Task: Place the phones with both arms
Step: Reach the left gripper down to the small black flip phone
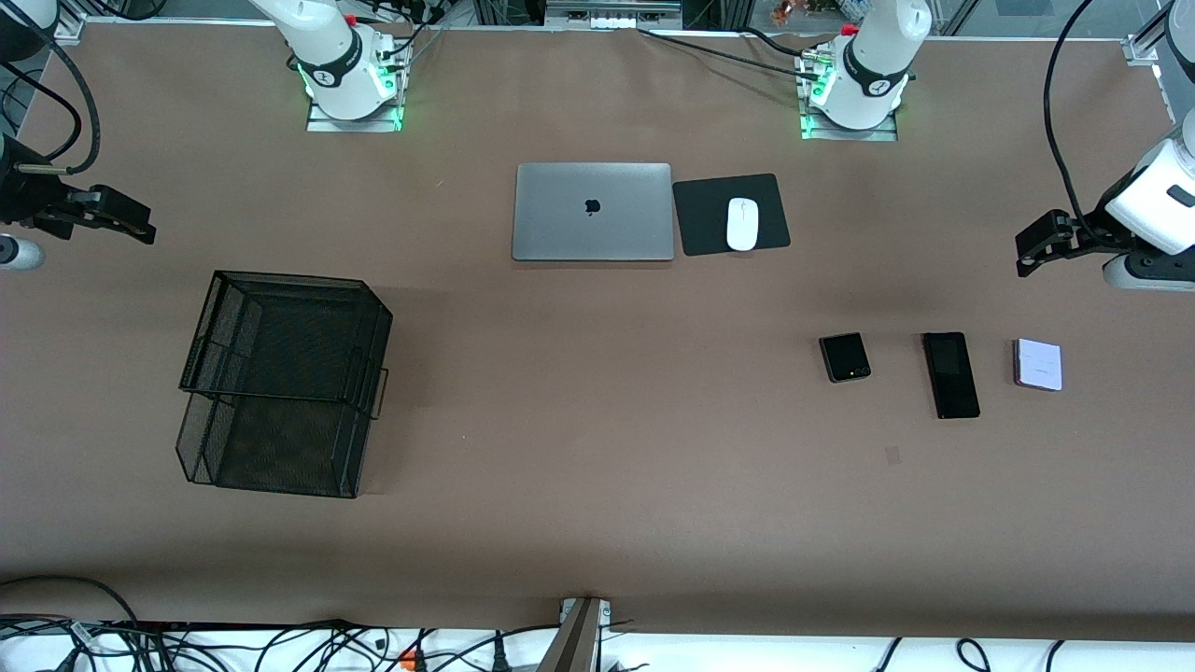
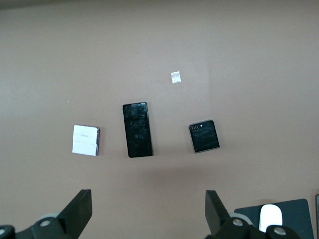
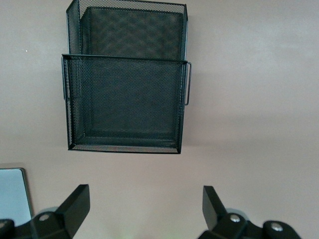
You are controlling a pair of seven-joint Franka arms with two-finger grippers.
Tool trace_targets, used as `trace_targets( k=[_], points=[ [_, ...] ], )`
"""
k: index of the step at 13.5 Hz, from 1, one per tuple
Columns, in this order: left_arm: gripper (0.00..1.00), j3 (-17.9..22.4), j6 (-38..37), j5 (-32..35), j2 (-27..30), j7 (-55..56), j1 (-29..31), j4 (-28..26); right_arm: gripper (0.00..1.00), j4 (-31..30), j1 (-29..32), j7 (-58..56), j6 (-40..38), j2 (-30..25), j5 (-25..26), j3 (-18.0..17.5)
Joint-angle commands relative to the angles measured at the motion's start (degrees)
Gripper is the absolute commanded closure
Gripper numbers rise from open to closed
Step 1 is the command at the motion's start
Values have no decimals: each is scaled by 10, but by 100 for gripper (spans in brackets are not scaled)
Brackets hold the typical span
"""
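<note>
Three phones lie flat in a row on the brown table [image 1: 597,523], toward the left arm's end and nearer to the front camera than the laptop [image 1: 593,212]. Closest to the laptop is the squarish black folded phone [image 1: 845,357]; beside it, apart, lies the long slim black phone [image 1: 950,374]; the white folded phone [image 1: 1038,364] lies last in the row, toward the left arm's end of the table. None touches another.

The left gripper [image 1: 1027,254] hangs above the table's edge at the left arm's end, fingers spread wide and empty. The right gripper [image 1: 145,229] hangs above the table's edge at the right arm's end, fingers likewise spread and empty.

A two-tier black mesh tray [image 1: 280,383] stands toward the right arm's end, nearer to the front camera than the laptop. Just beside the laptop, a white mouse [image 1: 742,224] rests on a black mouse pad [image 1: 700,215].
</note>
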State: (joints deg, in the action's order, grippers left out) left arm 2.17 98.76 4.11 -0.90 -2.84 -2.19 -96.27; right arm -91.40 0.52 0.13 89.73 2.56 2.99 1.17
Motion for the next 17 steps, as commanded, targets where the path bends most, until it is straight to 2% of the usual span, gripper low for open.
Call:
trace_targets(
  k=[1, 12, 17],
  points=[
    [0, 5, -15, -11, -2, 12, -7, 13, 0, 0, 6, 8, -1, -4, 1, -6],
    [0, -1, -106, -35, -15, 21, -9, 38, 0, 0, 6, 7, -2, -5, 1, -6],
    [0, -1, -121, -44, -62, 6, -8, 60, 0, 2, 7, 0, -3, -5, 2, -6]
  ],
)
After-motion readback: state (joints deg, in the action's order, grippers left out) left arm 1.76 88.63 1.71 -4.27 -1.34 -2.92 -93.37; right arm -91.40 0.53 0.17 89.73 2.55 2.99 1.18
